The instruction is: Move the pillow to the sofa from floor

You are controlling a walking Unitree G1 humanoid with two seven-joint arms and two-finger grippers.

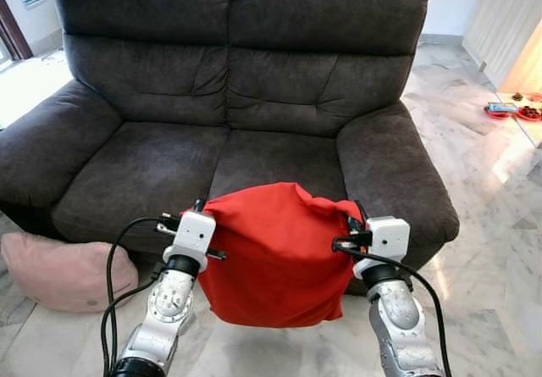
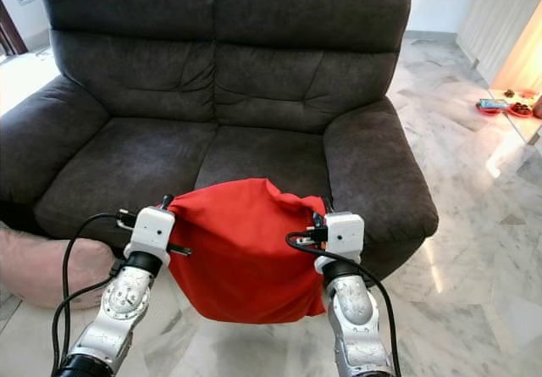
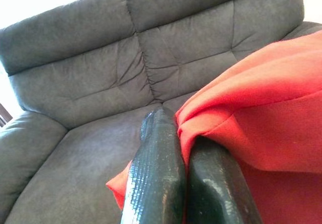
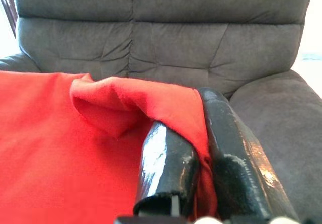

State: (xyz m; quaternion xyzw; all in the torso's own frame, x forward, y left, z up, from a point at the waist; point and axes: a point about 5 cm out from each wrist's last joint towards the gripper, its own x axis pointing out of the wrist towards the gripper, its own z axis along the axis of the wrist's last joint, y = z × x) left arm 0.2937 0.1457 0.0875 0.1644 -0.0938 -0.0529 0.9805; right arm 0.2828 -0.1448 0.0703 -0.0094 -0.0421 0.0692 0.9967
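A: Where is the red pillow (image 1: 275,254) sitting?

B: It is hanging in the air in front of the dark grey sofa (image 1: 229,97), just before the seat's front edge and clear of the marble floor (image 1: 491,224), sagging between the two arms.

A: How are the grippers holding it?

B: The left gripper (image 3: 173,148) is pinching the pillow's left top corner, its black fingers (image 3: 156,178) pressed together on the fabric. The right gripper (image 4: 193,136) is clamping a fold of the right top corner between its jaws.

A: Anything else around?

B: A pink cushion (image 1: 63,271) is lying on the floor against the sofa's left end.
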